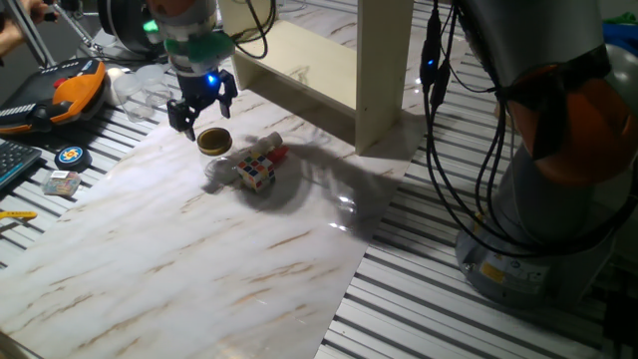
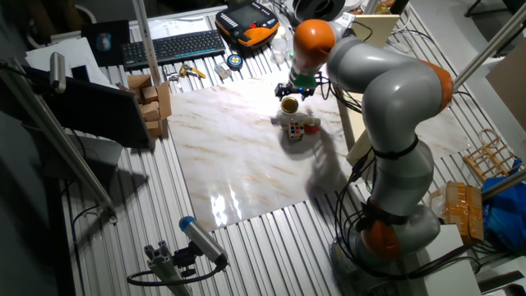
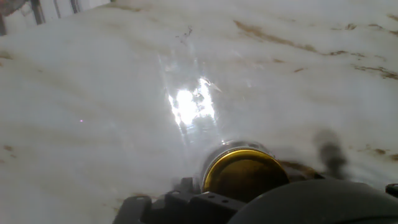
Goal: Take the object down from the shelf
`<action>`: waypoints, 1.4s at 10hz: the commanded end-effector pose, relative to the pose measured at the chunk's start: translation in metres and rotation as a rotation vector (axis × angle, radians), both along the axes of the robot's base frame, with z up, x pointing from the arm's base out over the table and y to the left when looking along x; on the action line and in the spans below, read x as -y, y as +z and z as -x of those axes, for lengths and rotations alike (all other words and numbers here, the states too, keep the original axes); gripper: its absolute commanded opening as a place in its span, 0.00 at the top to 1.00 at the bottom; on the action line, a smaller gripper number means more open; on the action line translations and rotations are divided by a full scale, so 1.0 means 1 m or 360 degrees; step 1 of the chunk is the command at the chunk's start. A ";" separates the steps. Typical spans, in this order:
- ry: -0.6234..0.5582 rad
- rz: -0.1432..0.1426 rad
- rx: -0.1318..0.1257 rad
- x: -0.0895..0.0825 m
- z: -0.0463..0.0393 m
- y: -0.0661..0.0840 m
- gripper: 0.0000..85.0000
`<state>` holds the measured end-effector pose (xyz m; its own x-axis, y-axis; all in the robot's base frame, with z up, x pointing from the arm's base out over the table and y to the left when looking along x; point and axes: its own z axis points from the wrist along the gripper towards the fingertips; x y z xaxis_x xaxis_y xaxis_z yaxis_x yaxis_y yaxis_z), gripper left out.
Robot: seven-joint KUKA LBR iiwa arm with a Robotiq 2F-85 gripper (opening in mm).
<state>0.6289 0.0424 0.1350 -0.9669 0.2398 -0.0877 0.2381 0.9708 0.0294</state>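
Gripper [image 1: 202, 108] spread, grasping nothing, hovering just above gold-lidded jar [image 1: 213, 141] upper left of centre. Bare marble board [image 1: 179, 269] stretching lower left; shelf [image 1: 329, 60] upright behind, top centre.

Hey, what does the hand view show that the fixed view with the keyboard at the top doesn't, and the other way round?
Only the hand view shows the gold lid close up, with a bright glare patch on the marble tabletop beyond it. Only that fixed view shows the whole arm, the Rubik's cube, the keyboard and part of the shelf. Both show the gold-lidded object and the marble top; the gripper sits right by it.
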 end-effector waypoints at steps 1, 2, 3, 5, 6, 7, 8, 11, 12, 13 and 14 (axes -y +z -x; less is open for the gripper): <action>0.0014 0.0018 -0.0012 -0.001 0.0014 0.012 0.20; 0.0028 0.0041 -0.0029 -0.002 0.0025 0.024 0.40; 0.0038 0.0068 -0.0047 -0.002 0.0027 0.037 0.60; 0.0059 0.0077 -0.0057 0.000 0.0064 0.055 0.80; 0.0065 0.0056 -0.0056 0.002 0.0100 0.062 0.80; 0.0067 0.0036 -0.0059 0.005 0.0140 0.069 0.80; 0.0082 0.0023 -0.0063 0.008 0.0172 0.078 0.80; 0.0124 0.0023 -0.0063 0.009 0.0273 0.097 1.00; 0.0134 0.0000 -0.0050 0.010 0.0315 0.101 1.00; 0.0166 -0.0007 -0.0044 0.013 0.0350 0.106 1.00; 0.0197 0.0006 -0.0034 0.018 0.0385 0.111 1.00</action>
